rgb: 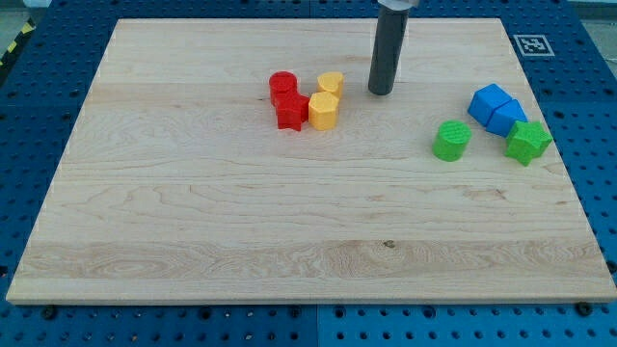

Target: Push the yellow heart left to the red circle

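Observation:
The yellow heart (331, 83) lies near the view's top centre, just right of the red circle (282, 86), with a small gap between them. Below them a red star (292, 111) and a yellow hexagon (324, 111) sit side by side, touching. My tip (381, 93) is down on the board, a short way right of the yellow heart and apart from it.
At the view's right are a green circle (451, 140), two blue blocks touching each other (496, 108), and a green star (527, 142). The wooden board (193, 222) lies on a blue perforated table. A printed marker (533, 43) sits at the board's top right corner.

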Controlling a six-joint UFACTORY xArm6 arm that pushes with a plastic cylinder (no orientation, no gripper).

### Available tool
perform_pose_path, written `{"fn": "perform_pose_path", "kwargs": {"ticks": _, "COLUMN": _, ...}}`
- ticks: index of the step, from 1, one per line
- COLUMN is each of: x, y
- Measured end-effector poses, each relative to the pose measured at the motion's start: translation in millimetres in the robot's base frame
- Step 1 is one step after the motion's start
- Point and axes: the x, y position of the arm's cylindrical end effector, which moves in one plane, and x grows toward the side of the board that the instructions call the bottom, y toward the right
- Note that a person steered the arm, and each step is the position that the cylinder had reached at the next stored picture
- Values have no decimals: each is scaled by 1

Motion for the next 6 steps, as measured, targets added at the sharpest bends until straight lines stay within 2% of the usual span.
{"fn": "perform_pose_path", "kwargs": {"ticks": 2, "x": 0, "y": -54}}
{"fn": "perform_pose_path", "kwargs": {"ticks": 6, "x": 0, "y": -52}}
